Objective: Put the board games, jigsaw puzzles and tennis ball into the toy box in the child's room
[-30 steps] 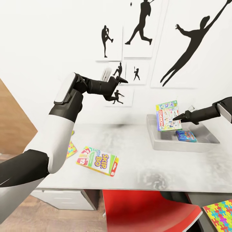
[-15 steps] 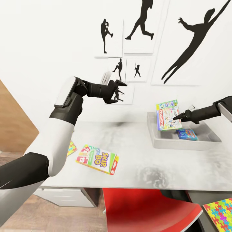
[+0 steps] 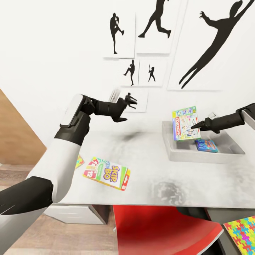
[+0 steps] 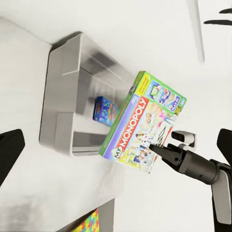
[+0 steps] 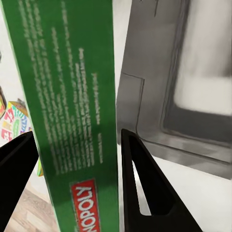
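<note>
Holding the Monopoly box (image 3: 186, 124) upright over the toy box (image 3: 170, 150), my right pincer (image 3: 194, 125) is clenched on the game's thin edge; the right wrist view shows one finger on each side of its green side panel (image 5: 72, 111). The game hangs above the near-left part of the grey bin, tilted slightly, with its lower edge about level with the rim as far as I can judge. A small blue box (image 3: 206, 145) already lies on the bin floor just beside where I am aiming.

To finish this step well, I would ease the wrist down until the lower edge is clearly inside the walls, then tip the game flat toward the open floor so it does not wedge upright on the blue box or catch the rim. I would let go only when it is low, since a tall drop could bounce it back out.

My left pincer (image 3: 124, 106) hangs raised over the tabletop (image 3: 152, 184), well apart from everything, fingers spread and holding nothing. The Skip-Bo box (image 3: 107, 173) lies flat near the tabletop's front edge, a likely next pick. A colourful jigsaw puzzle (image 3: 242, 235) shows at the lower right, beyond the red chair (image 3: 159, 230).
</note>
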You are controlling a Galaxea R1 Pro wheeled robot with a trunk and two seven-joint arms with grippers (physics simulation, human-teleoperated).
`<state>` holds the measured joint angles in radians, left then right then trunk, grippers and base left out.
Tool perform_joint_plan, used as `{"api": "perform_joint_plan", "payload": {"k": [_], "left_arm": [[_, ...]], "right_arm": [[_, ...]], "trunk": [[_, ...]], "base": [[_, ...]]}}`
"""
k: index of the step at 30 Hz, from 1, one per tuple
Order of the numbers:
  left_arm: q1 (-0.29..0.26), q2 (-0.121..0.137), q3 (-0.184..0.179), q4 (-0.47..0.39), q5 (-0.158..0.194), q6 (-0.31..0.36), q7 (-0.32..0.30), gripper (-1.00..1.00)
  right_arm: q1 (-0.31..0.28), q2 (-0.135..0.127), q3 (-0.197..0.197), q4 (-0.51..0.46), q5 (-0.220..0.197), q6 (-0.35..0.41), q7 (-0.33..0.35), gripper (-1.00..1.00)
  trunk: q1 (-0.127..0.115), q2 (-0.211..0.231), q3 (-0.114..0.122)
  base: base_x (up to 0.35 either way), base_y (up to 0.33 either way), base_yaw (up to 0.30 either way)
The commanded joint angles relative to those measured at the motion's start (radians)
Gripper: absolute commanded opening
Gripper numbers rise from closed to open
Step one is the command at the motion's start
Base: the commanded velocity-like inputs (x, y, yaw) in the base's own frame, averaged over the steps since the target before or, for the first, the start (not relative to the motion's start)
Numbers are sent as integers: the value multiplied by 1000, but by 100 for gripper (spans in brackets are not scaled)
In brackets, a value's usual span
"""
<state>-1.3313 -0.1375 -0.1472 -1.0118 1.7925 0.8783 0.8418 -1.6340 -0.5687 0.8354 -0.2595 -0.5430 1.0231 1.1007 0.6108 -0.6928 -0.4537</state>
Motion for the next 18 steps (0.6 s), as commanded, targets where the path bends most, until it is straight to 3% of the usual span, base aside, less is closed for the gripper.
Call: {"api": "perform_joint_plan", "payload": {"k": [1, 18], "left_arm": [[1, 1, 0, -1, 10, 0, 12, 100], [6, 3, 1, -4, 9, 1, 21, 100]], "right_arm": [[-2, -2, 3, -1, -3, 5, 9, -100], [-4, -5, -2, -4, -6, -3, 10, -100]], "trunk": [[0, -1, -3], [0, -1, -31]], "base": [[0, 0, 0], [0, 0, 0]]}}
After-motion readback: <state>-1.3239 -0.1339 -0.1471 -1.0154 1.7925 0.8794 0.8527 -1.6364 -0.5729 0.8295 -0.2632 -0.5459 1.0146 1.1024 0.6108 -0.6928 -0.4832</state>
